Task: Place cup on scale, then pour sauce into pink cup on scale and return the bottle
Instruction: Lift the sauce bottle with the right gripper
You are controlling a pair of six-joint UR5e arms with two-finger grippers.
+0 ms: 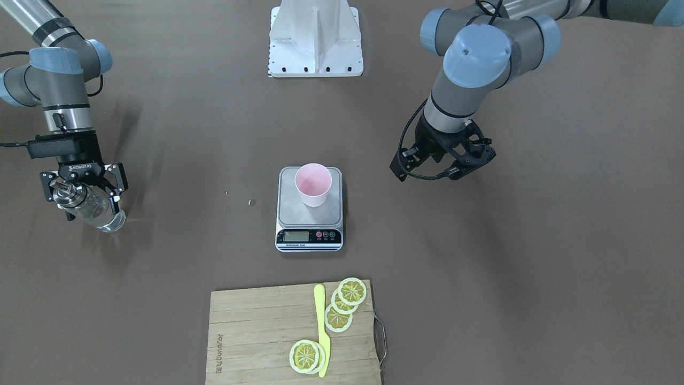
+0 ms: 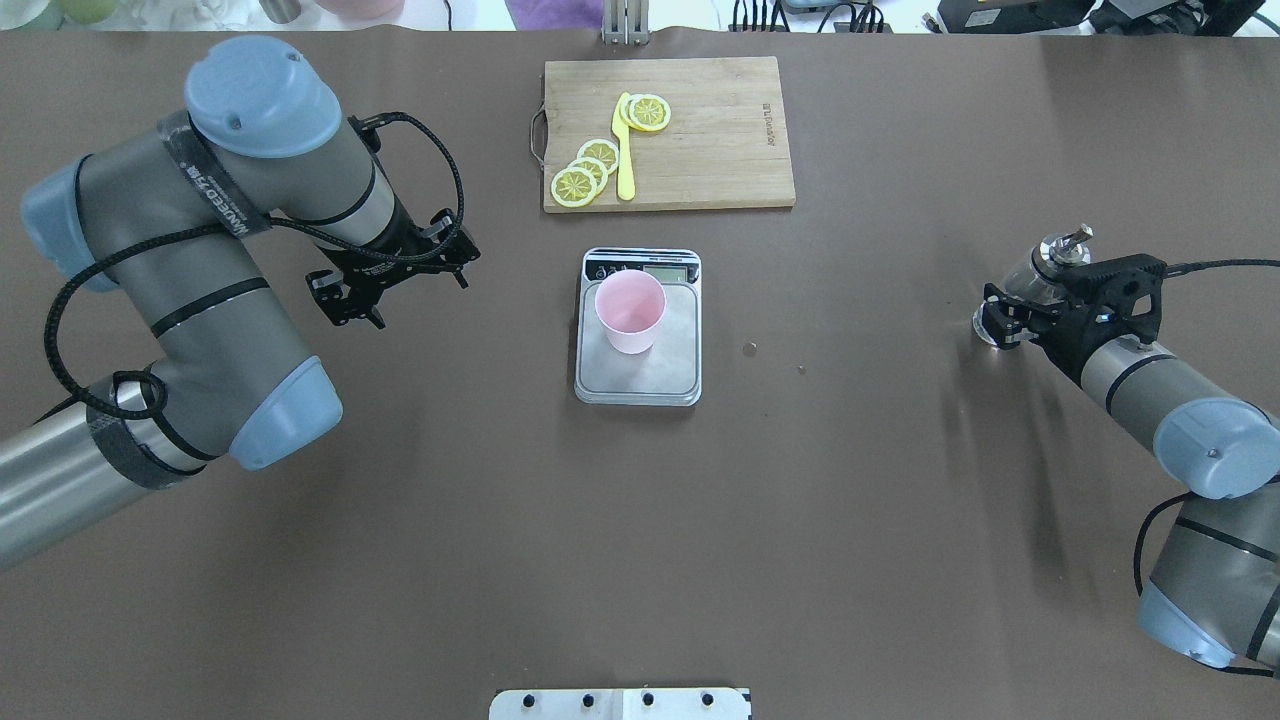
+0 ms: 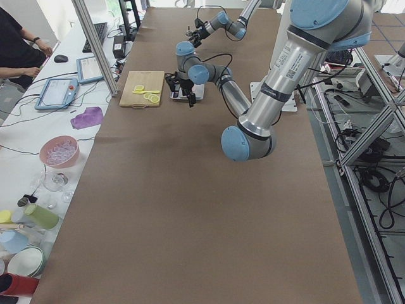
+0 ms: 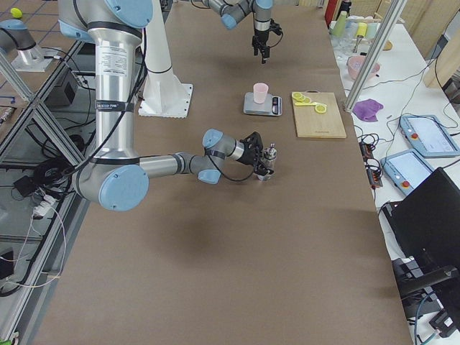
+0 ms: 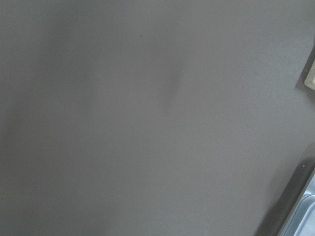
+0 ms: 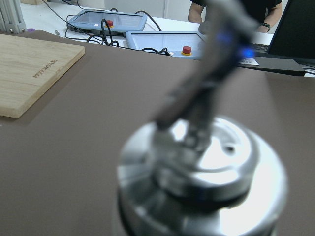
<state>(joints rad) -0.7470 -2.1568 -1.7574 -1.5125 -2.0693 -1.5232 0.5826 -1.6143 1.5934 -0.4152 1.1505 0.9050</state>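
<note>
**Q:** Where is the cup?

**A:** It stands upright on the scale, near the middle of the steel platform. The scale's display strip faces away from the robot. Whether the cup holds any liquid cannot be read from these views.

**Q:** And where is the bottle?

**A:** It is far out on the robot's right side of the table, well apart from the scale. The right gripper is closing its fingers around the glass body, just below the metal cap. The spout end is uppermost and the base is down at the table. Contact between base and table cannot be confirmed.

**Q:** What is the state of the left gripper?

**A:** Its fingers are spread and nothing is between them. It hangs above the table on the robot's left of the scale, near it but apart.

**Q:** What lies around or between these things?

**A:** Two small specks lie on the table between bottle and scale. A wooden cutting board lies beyond the scale on the operators' side, apart from it. The board carries lemon slices and a yellow knife. The robot's white base plate sits at the opposite edge.
</note>
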